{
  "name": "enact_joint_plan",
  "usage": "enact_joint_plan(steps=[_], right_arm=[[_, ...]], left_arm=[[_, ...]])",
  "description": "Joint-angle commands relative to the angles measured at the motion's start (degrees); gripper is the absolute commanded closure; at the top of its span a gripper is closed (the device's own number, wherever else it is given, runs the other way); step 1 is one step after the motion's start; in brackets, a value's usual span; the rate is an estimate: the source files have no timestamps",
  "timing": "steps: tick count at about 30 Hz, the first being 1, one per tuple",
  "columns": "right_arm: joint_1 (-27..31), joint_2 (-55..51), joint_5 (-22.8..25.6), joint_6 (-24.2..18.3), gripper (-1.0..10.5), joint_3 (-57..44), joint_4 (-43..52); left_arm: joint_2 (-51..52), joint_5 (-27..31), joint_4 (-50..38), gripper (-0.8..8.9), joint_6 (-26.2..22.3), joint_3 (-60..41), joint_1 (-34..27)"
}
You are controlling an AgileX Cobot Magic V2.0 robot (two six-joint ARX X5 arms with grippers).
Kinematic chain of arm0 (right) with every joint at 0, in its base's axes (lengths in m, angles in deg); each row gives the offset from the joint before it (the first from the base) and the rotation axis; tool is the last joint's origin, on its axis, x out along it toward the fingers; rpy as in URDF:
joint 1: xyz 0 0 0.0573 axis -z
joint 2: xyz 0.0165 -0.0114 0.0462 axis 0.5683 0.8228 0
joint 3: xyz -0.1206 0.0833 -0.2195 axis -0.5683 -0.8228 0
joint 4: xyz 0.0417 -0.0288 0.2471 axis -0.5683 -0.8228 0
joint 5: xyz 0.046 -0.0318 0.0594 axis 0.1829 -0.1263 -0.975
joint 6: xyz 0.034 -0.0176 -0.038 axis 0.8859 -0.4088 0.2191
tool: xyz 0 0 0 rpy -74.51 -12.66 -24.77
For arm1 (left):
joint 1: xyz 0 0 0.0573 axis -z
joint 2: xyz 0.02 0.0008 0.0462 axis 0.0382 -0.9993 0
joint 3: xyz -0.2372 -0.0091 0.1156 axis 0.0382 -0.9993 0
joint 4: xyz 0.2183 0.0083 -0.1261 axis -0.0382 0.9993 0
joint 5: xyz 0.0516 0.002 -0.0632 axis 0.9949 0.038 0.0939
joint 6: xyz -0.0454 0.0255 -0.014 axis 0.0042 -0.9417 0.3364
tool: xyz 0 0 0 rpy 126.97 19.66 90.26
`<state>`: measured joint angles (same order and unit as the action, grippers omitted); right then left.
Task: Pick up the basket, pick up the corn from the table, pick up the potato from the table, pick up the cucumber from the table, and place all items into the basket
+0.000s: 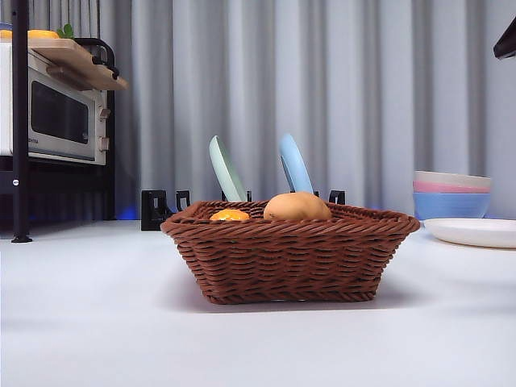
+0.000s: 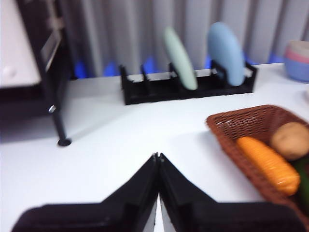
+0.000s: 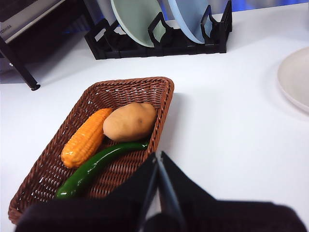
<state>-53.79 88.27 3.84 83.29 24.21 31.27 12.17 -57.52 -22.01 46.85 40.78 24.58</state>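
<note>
The brown wicker basket [image 1: 290, 254] [image 3: 53, 169] [image 2: 241, 130] stands on the white table [image 1: 97, 322]. Inside it lie the orange corn [image 3: 87, 137] [image 2: 268, 164] [image 1: 230, 215], the tan potato [image 3: 129, 122] [image 2: 291, 140] [image 1: 297, 207] and the green cucumber [image 3: 99, 166] [image 2: 304, 181]. My right gripper [image 3: 159, 157] is shut and empty, hovering to the right of the basket. Also shut and empty, my left gripper [image 2: 157, 157] hangs over bare table beside the basket. In the front view only a black arm tip [image 1: 506, 40] shows at the top right corner.
A black dish rack [image 1: 161, 208] [image 2: 188, 87] [image 3: 159, 41] holding a green plate [image 1: 226, 169] and a blue plate [image 1: 294, 164] stands behind the basket. Stacked bowls [image 1: 451, 193] and a white plate [image 1: 476, 231] [image 3: 295, 77] sit at the right. A microwave [image 1: 52, 113] on a black stand is at the left.
</note>
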Motion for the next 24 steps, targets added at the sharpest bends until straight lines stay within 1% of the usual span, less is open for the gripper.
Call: enact_joint_plan(steps=[1,3,5,9,11,14,17,24], right_arm=[[-0.02,-0.15,0.17,0.46,9.5,-0.20,0.39],[-0.02,-0.13,0.17,0.46,9.5,-0.20,0.37],[-0.02,-0.13,0.17,0.46,9.5,-0.20,0.37],[-0.02,-0.13,0.17,0.46,9.5,-0.20,0.37],[-0.02,-0.15,0.17,0.46,9.5,-0.20,0.37],[-0.02,-0.13,0.17,0.46,9.5,-0.20,0.39],[-0.02,-0.13,0.17,0.46,9.5,-0.20,0.35],[-0.02,-0.13,0.17,0.46,9.5,-0.20,0.33]], left_arm=[[4.79,-6.40,-2.99,8.17,0.15,-6.43,-5.66],[7.50,-8.55,-5.11,8.17,0.11,-10.54,-8.59],[9.77,-8.70,-7.45,8.17,0.13,-14.62,-10.73],[12.66,-8.46,-11.13,8.17,0.11,-20.98,-13.18],[13.42,-8.55,-11.10,8.17,0.15,-22.84,-14.01],[13.66,-8.48,-8.15,8.17,0.04,-22.82,-14.73],[13.66,-8.79,-8.15,8.16,-1.38,-22.82,-15.23],[13.62,-8.59,-8.52,8.17,-1.11,-22.82,-15.37]])
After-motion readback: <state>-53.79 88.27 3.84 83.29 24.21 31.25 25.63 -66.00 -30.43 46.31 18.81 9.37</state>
